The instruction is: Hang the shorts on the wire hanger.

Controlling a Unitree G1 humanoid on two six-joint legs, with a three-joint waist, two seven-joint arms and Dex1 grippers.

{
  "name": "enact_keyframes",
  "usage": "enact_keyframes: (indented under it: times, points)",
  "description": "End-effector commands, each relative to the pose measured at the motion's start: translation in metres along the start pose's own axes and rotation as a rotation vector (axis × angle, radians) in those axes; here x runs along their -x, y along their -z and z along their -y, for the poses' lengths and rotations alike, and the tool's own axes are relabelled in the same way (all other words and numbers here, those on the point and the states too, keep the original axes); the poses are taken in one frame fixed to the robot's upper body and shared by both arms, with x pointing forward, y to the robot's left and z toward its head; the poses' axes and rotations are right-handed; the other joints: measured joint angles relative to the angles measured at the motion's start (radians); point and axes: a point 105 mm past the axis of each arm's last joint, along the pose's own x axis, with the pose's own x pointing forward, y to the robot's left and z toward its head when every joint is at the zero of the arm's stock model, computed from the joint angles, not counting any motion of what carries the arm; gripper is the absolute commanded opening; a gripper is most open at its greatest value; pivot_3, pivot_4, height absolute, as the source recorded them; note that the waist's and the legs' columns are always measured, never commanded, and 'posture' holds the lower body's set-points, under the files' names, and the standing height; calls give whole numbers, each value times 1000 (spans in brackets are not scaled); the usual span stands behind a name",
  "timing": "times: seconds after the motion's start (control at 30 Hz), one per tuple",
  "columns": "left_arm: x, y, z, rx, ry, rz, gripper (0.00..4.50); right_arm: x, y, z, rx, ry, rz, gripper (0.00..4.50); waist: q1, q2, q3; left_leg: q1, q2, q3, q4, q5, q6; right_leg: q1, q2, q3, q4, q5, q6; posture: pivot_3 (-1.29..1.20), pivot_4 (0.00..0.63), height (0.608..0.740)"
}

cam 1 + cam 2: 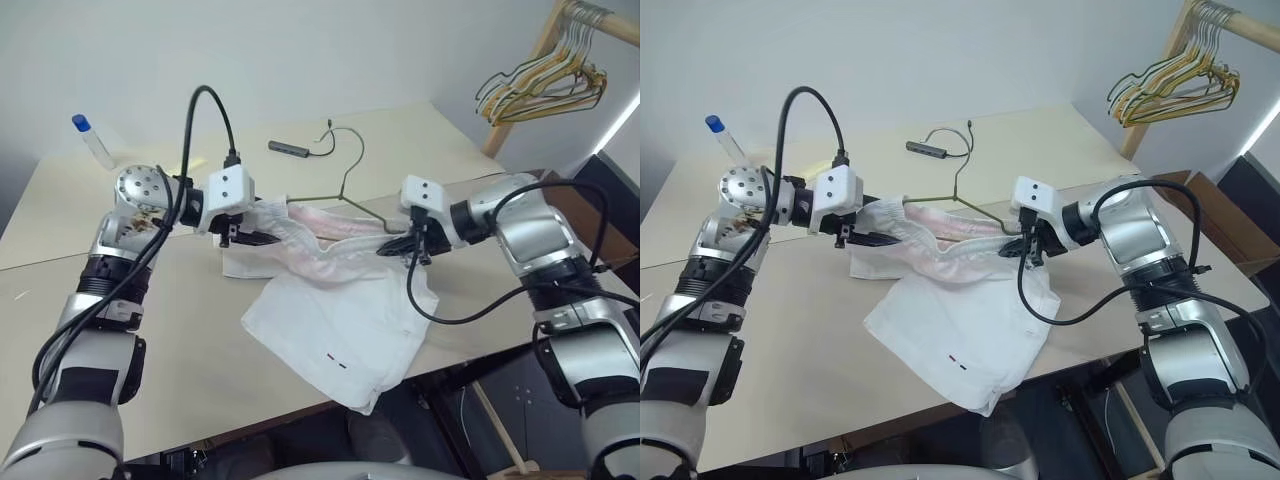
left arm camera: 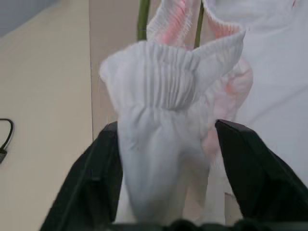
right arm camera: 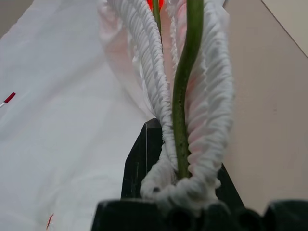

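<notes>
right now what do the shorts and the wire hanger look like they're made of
The shorts: soft white woven cloth, matte, judging by the wrinkles and the gathered, ribbed elastic waistband with a pink tint. The wire hanger: thin stiff metal wire, it seems, dull grey-green, holding a clean hook curve and straight arms; whether it is coated cannot be told.

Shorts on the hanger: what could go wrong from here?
1. The left gripper stands open around the waistband of the shorts; that end may slip off the wire hanger.
2. The right gripper pinches waistband and wire together; pulling may drag the hanger.
3. One leg overhangs the table edge and may drag the shorts down.
</notes>
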Motion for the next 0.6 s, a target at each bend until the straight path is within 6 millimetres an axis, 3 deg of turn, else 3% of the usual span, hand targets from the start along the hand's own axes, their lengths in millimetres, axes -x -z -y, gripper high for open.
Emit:
enact_keyframes:
  times: [0.03, 0.07, 0.17, 0.3, 0.6]
  points:
    - [19, -17, -19, -47, -89, 54, 4222, 18, -9, -1, -14, 42, 59, 0, 0, 0, 0, 0, 0, 0, 0, 0, 0, 0, 0, 0, 0, 0, 0, -236, 0, 740]
    - [21, -17, -21, -46, -97, 60, 4462, 19, -8, -2, -22, 46, 61, 0, -1, 0, 0, 0, 0, 0, 0, 0, 0, 0, 0, 0, 0, 0, 0, -238, 0, 740]
    - [33, -21, -34, -31, -182, 84, 4491, 28, 1, -8, -82, 73, 77, 0, -1, 0, 0, 0, 0, 0, 0, 0, 0, 0, 0, 0, 0, 0, 0, -245, 0, 740]
    - [50, -43, -50, 24, -295, 240, 4491, 46, 13, -17, -181, 131, 104, 0, 0, 0, 0, 0, 0, -1, 0, 0, 0, 0, 0, -1, 0, 0, 0, -256, 0, 740]
    - [46, -113, -26, 212, -167, 654, 4491, 87, 36, -41, -402, 293, 119, 0, 0, 0, 0, -1, -1, -1, 1, 0, 0, 1, -3, -1, 0, -1, 2, -305, 0, 740]
